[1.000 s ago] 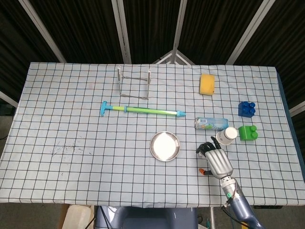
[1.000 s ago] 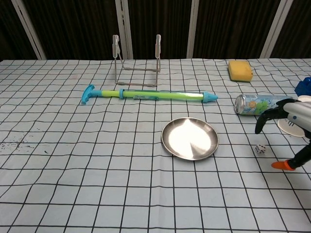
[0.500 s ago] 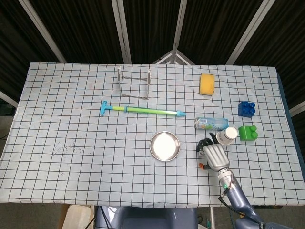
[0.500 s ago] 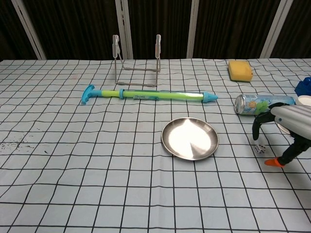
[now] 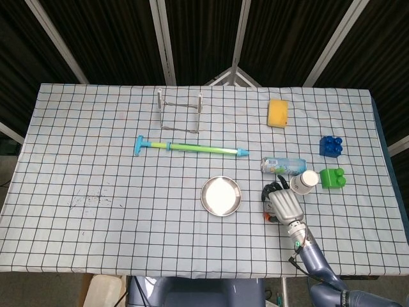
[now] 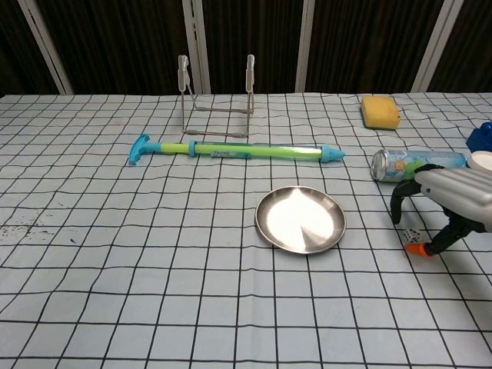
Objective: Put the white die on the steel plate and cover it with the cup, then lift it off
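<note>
The right hand [image 6: 453,196] hangs low over the checked tablecloth [image 6: 154,254], to the right of the steel plate [image 6: 300,219]. In the chest view its fingers arch downward, a dark fingertip [image 6: 397,207] reaching toward the cloth on the plate side and an orange-tipped thumb [image 6: 416,249] lying low on the near side. The white die [image 6: 411,234] sits on the cloth in the gap between them, just above the orange tip and below the arched finger. It looks close to both, but whether either touches it cannot be told; the fingers are apart and nothing is lifted, so the hand holds nothing that shows. From the head view the die still shows in part between the dark finger and the thumb.

The plate is bare and shiny, well apart from the die. The white cup [image 5: 305,181] lies just beyond the hand, near a green toy block [image 5: 332,177]. A drinks can [image 6: 407,163] lies on its side behind the hand. Further back are a blue toy block [image 5: 330,145], a yellow sponge [image 6: 380,111], a green and blue water squirter [image 6: 234,151] lying across the cloth, and a wire rack [image 6: 217,96] standing upright behind it.

The left hand shows in neither view.
</note>
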{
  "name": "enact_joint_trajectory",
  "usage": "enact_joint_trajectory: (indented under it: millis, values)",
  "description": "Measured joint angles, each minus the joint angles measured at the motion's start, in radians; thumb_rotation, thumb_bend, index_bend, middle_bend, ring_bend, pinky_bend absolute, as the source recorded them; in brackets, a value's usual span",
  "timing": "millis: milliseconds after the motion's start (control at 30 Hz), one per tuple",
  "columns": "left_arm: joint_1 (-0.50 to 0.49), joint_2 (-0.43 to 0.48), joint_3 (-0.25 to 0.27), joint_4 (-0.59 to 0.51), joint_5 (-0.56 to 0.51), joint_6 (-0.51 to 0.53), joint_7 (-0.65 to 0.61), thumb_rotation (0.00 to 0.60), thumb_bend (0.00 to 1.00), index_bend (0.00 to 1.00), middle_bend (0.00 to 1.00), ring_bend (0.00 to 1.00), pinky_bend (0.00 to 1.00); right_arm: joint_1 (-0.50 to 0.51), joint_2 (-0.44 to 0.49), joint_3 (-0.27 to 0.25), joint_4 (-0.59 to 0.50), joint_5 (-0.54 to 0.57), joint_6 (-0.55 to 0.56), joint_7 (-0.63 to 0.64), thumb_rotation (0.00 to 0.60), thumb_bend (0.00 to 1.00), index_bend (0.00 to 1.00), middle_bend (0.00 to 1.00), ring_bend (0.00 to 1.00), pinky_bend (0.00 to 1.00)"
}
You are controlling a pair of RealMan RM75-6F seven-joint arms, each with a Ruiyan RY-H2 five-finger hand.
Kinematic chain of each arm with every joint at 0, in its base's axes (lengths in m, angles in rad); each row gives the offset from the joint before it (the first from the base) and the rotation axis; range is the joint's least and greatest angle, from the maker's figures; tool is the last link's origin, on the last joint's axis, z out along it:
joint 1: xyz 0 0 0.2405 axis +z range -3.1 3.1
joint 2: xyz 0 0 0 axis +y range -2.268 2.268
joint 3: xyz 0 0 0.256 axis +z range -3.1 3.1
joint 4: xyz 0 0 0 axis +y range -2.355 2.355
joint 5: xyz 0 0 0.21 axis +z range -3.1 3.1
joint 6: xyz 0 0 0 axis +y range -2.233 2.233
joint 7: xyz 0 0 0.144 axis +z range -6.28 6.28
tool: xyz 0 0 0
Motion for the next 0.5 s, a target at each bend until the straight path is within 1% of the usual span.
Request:
enact_joint_trajectory:
  millis: [233, 500]
  values:
    - [-0.002, -0.004, -0.001, 0.002, -0.003, -0.002, 0.01, 0.6, 0.68, 0.19, 0.0, 0.0, 0.09, 0.01, -0.008, -0.001, 0.033, 0.013, -0.005, 0.013, 0.6, 0.3, 0.51, 0.32, 0.22, 0.0]
    - [-0.004, -0.008, 0.003, -0.002, -0.001, -0.005, 0.025, 0.6, 0.68, 0.19, 0.0, 0.0, 0.09, 0.005, 0.01, -0.013, 0.035, 0.014, 0.007, 0.029, 0.6, 0.31, 0.51, 0.32, 0.22, 0.0]
